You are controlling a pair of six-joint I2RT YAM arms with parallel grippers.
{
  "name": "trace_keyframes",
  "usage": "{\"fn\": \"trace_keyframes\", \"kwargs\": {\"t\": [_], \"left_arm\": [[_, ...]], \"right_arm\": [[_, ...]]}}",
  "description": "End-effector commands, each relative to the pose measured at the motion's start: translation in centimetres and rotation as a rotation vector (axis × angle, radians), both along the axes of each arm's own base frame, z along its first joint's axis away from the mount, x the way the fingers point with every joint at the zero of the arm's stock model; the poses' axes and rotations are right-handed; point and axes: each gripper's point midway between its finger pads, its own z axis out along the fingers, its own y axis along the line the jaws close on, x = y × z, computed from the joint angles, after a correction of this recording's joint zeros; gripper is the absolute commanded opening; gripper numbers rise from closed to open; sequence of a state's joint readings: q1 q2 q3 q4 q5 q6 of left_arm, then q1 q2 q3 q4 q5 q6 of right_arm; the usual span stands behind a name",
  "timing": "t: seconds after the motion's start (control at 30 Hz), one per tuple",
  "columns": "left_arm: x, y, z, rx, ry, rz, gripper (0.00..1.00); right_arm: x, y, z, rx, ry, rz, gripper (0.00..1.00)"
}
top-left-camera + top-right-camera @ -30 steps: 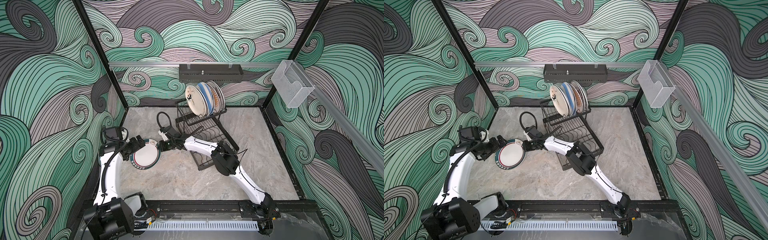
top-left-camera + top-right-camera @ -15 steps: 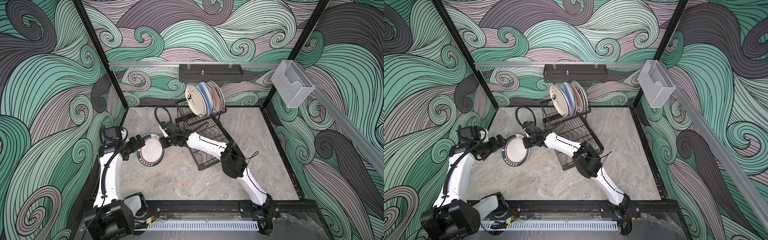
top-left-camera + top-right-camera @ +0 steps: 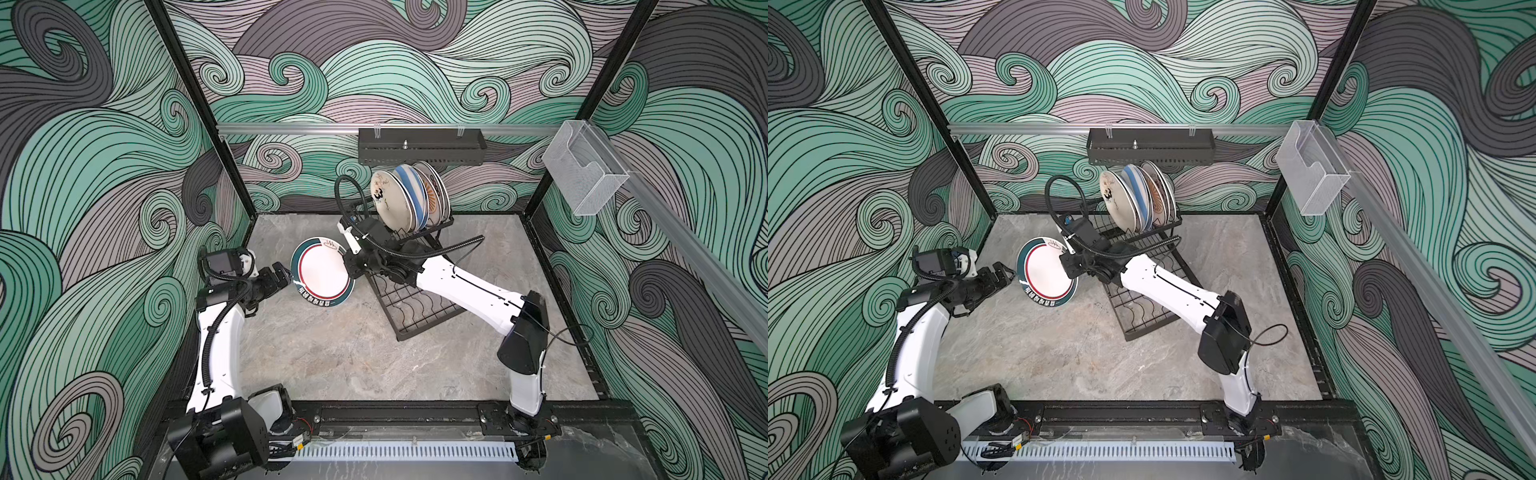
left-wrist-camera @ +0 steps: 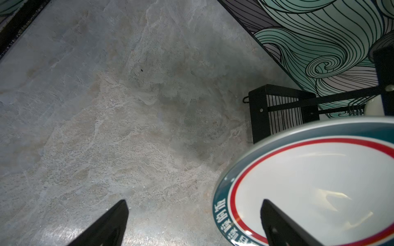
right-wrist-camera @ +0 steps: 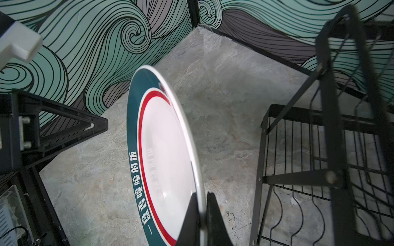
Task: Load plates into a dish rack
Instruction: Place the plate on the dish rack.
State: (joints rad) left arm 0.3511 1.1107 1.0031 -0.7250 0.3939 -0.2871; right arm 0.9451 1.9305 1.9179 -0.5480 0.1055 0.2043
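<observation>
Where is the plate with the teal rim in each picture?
In a top view: the teal-rimmed plate is left of centre, beside the dish rack.
In a top view: same place, left of the dish rack.
Left wrist: it shows behind one finger of the open left gripper.
Right wrist: its rim is pinched by the right gripper.
Shared landmark: the dish rack.

The grey marbled tabletop [image 3: 353, 357] bears the black wire dish rack [image 3: 419, 309], set askew near its back edge.

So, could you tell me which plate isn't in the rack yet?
The teal-rimmed plate, pinched by the right hand; the other plates stand upright in the dish rack.
</observation>
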Motion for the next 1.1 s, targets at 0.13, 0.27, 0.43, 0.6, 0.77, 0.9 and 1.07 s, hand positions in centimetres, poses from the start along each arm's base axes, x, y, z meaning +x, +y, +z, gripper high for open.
{"fn": "trace_keyframes", "kwargs": {"t": [0.13, 0.27, 0.43, 0.6, 0.77, 0.9, 1.07], "left_arm": [[2.2, 0.3, 2.7, -0.025, -0.078, -0.001, 0.99], [2.3, -0.3, 1.9, -0.068, -0.059, -0.020, 0.99], [2.1, -1.1, 0.4, -0.111, -0.035, -0.046, 0.99], [1.4, -4.3, -1.1, -0.214, -0.016, -0.137, 0.99], [1.5, -7.7, -1.6, -0.277, -0.009, -0.217, 0.99], [1.2, -11.2, -0.8, -0.271, -0.024, -0.312, 0.99], [0.6, -12.7, -1.9, -0.267, -0.009, -0.366, 0.99]], "right_arm": [[1.5, -5.6, 9.0, -0.012, -0.194, -0.122, 0.00], [1.6, -7.8, 13.7, -0.011, -0.274, -0.169, 0.00], [1.6, -10.3, 18.0, 0.012, -0.353, -0.228, 0.00], [1.8, -13.6, 21.2, -0.030, -0.457, -0.341, 0.00], [2.8, -16.7, 22.1, -0.144, -0.535, -0.472, 0.00], [3.6, -18.5, 22.4, -0.201, -0.575, -0.563, 0.00], [4.5, -19.0, 22.3, -0.265, -0.603, -0.622, 0.00]]}}
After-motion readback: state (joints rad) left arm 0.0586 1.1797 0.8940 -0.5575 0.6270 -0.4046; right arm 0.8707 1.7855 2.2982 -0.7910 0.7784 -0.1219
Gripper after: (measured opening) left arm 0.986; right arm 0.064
